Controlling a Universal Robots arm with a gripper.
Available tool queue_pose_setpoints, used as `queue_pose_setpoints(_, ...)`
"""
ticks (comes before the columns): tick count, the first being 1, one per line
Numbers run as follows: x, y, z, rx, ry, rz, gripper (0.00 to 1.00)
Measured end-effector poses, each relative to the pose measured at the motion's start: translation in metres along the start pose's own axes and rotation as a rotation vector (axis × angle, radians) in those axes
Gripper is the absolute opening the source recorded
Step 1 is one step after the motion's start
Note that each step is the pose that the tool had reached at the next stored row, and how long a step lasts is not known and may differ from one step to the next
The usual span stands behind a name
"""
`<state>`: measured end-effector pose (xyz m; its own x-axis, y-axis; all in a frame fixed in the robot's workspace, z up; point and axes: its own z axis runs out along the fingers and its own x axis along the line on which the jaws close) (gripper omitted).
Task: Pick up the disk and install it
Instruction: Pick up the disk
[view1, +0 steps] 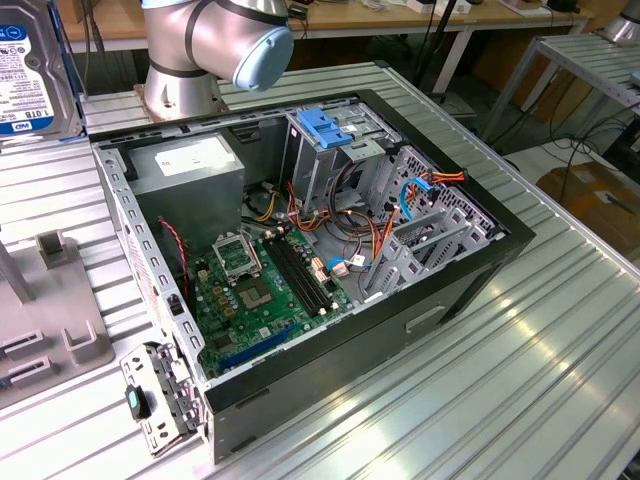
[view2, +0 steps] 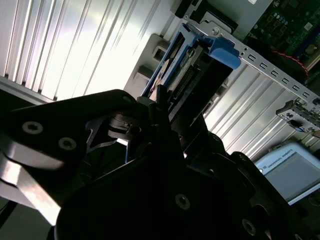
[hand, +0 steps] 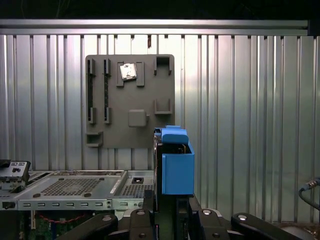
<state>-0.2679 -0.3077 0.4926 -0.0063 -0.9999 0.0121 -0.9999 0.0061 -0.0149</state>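
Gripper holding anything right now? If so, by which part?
The disk, edge-on in both wrist views. The gripper grips it by the end nearest the wrist; the rest sticks out beyond the jaws.

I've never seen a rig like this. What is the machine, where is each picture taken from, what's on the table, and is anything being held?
The machine is a single robot arm. Its grey-and-blue joint is at the top of the exterior view, which comes from a camera standing off the arm. The two wrist views come from cameras riding near the arm's wrist, so they look out past the black gripper.

On the ribbed metal table lies an open computer case with its green motherboard exposed. Beside it is a grey holder plate with slots.

The gripper appears shut on the disk, a hard drive in a blue plastic frame, held on edge. The disk is not in the case yet.
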Motion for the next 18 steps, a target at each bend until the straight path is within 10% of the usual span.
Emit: queue_pose_setpoints(18, -0.0001, -0.0096, 0.0001, 0.0, 0.0, 0.0, 0.35)
